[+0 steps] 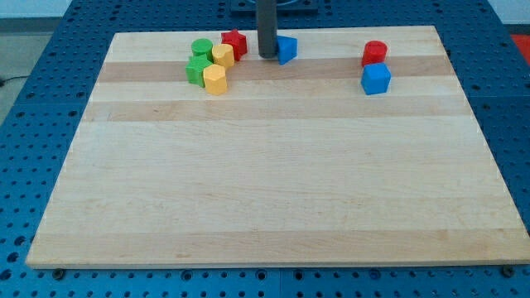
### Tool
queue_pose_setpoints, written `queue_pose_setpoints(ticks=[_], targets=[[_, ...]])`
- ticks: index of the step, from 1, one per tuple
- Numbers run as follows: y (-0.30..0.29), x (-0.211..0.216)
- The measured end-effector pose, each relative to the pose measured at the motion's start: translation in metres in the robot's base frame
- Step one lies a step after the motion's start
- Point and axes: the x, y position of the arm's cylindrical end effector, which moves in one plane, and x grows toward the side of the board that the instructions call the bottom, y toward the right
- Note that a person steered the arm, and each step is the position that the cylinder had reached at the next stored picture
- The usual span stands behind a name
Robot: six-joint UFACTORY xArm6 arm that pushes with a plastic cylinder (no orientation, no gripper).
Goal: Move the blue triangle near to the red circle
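The blue triangle (287,49) sits near the view's top edge of the wooden board (273,190), a little right of centre, with the dark rod standing right against its left side. My tip (267,55) rests on the board touching or just beside that left face; I cannot tell which, since the rod hides part of the block. The rod is a plain pusher with nothing that opens or closes, and it has hold of nothing.

The red circle (374,53) stands well apart to the view's right of the blue triangle, at about the same height on the board. Just below it, close or touching, is a blue cube (376,79).

On the other side of the rod, to the view's left, lies a tight cluster. A red block (234,43), whose shape looks star-like but is hard to make out, is nearest the rod. Next to it on the left is a yellow block (223,55), then a green cylinder (201,48) further left. Below these are a green block (198,69) of unclear shape and a yellow cylinder-like block (214,79), pressed close together.

The board lies on a blue perforated table (50,83)
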Motion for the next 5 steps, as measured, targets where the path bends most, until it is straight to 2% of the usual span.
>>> queue_pose_setpoints(ticks=[1, 3, 5], targets=[[0.032, 0.005], [0.117, -0.012], [0.128, -0.039]])
